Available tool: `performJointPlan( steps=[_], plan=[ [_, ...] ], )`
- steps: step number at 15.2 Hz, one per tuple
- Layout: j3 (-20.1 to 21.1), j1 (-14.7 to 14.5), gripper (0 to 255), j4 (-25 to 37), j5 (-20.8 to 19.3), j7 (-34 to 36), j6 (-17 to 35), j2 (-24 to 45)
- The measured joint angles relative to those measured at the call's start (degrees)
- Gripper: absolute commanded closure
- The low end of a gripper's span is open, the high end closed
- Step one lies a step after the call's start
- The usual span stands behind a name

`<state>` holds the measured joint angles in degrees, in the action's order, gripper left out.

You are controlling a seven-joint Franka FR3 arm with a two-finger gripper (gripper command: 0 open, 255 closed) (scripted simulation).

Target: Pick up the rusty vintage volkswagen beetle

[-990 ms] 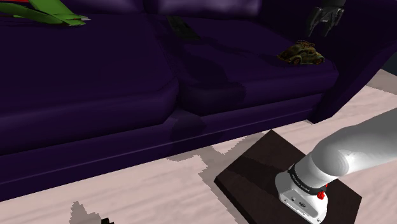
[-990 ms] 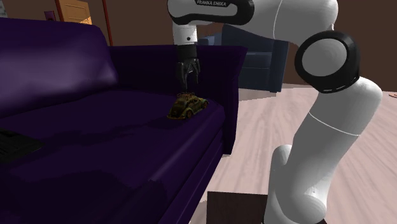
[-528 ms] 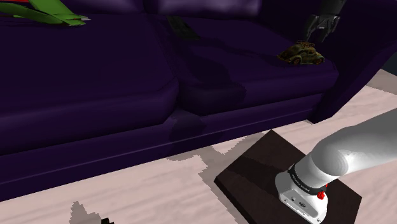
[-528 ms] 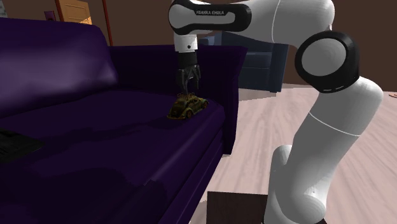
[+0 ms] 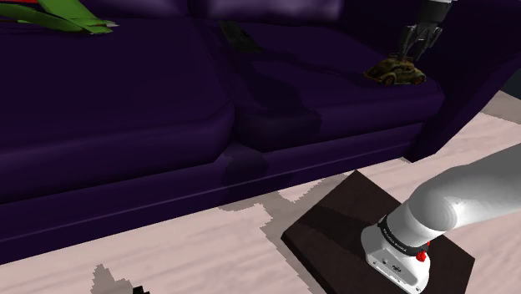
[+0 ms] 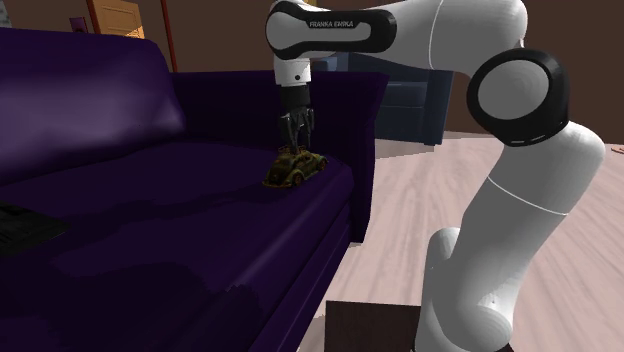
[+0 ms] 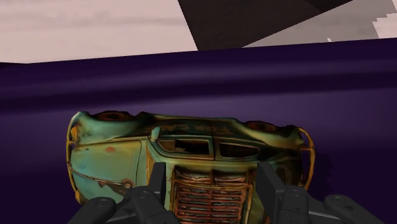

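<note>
Purple sofa [image 5: 125, 100] bearing rusty teal toy beetle [image 5: 396, 71], 2 o'clock; open black end effector [image 7: 211, 178] straddling roof; needing deeper, centred closing.

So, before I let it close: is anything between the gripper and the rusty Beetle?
Nothing visible. The open gripper hangs directly over the Beetle on the purple sofa, fingers either side of its roof rack.

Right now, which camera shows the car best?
The wrist view: the car shows close up, its rust, windows and roof rack plain. The shoulder and second exterior views show it small on the purple sofa.
</note>
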<state>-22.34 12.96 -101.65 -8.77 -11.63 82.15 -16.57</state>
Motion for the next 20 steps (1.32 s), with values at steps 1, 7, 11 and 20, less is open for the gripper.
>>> performJointPlan(
  steps=[1,7,11,20],
  plan=[
    [0.00,0.00,255,0.02,0.00,0.00,-0.02,0.02],
    [-0.01,-0.08,255,2.14,0.18,-0.28,-1.70,0.61],
    [-0.18,-0.19,255,6.66,0.65,-0.87,-4.67,2.24],
    [-0.80,-0.22,255,17.36,1.67,-2.47,-11.76,6.00]
  ],
)
